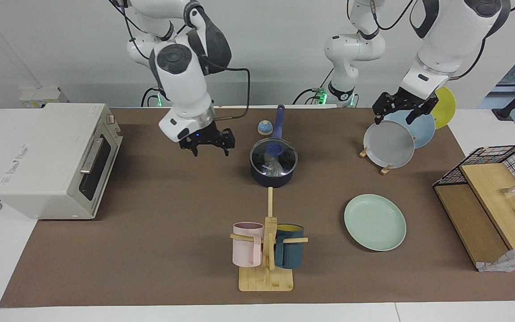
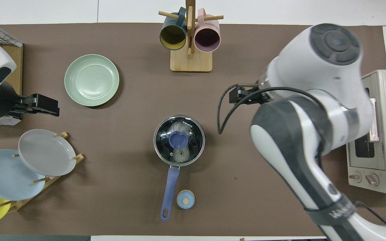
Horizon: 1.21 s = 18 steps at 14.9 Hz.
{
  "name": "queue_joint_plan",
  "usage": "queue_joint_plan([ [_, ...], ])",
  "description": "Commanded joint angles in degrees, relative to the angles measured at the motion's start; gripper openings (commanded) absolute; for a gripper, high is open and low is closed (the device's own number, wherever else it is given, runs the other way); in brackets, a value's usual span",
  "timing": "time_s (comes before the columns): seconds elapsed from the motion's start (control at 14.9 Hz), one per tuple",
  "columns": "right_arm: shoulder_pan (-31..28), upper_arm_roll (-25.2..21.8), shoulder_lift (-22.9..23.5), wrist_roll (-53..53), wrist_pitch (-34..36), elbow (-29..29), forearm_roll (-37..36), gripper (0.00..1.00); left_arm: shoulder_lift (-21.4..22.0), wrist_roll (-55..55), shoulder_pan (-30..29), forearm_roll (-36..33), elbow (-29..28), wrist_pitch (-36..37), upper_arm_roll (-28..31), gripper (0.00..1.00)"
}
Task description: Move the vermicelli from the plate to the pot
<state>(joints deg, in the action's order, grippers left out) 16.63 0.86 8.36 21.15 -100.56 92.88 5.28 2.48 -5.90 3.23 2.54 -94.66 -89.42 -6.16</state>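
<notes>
The dark navy pot [image 1: 273, 180] stands mid-table with its long blue handle [image 2: 169, 187] pointing toward the robots. A glass lid with a blue knob [image 2: 179, 140] covers it. Through the lid the whitish vermicelli [image 1: 276, 167] [image 2: 183, 154] shows inside the pot. The mint-green plate [image 1: 375, 222] [image 2: 91, 80] lies bare, farther from the robots and toward the left arm's end. My right gripper [image 1: 210, 150] [image 2: 238, 95] hangs open and empty over the mat beside the pot. Over the upright grey plate, my left gripper [image 1: 395, 117] [image 2: 47, 105] hangs open and empty.
A rack [image 1: 386, 169] holds grey, light-blue and yellow plates upright. The mug tree [image 1: 266, 250] with pink and teal mugs stands farthest from the robots. A toaster oven [image 1: 56, 161] fills the right arm's end and a wire basket [image 1: 494, 156] the left arm's. A small blue dome [image 1: 264, 128] lies by the pot's handle.
</notes>
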Motion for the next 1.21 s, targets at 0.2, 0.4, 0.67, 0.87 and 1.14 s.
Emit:
queue_joint_plan([
  [0.2, -8.18, 1.25, -6.15, -12.43, 15.74, -5.43, -4.49, 1.00, 0.42, 0.45, -0.95, -1.05, 0.36, 0.74, -0.17, 1.00],
  [0.4, -11.09, 1.07, -7.82, -16.05, 16.01, -3.24, -5.11, 1.00, 0.42, 0.45, -0.95, -1.05, 0.36, 0.82, -0.26, 1.00],
  [0.67, -13.02, 1.16, -9.14, -19.29, 16.01, -1.23, -8.17, 1.00, 0.42, 0.45, -0.95, -1.05, 0.36, 0.82, -0.17, 1.00],
  [0.87, -14.26, 1.16, -9.32, -20.45, 15.75, -0.16, -8.27, 1.00, 0.42, 0.45, -0.95, -1.05, 0.36, 0.82, -0.26, 1.00],
  [1.14, -14.61, 1.25, -8.62, -20.45, 15.66, -0.33, -7.83, 1.00, 0.42, 0.45, -0.95, -1.05, 0.36, 0.82, -0.26, 1.00],
])
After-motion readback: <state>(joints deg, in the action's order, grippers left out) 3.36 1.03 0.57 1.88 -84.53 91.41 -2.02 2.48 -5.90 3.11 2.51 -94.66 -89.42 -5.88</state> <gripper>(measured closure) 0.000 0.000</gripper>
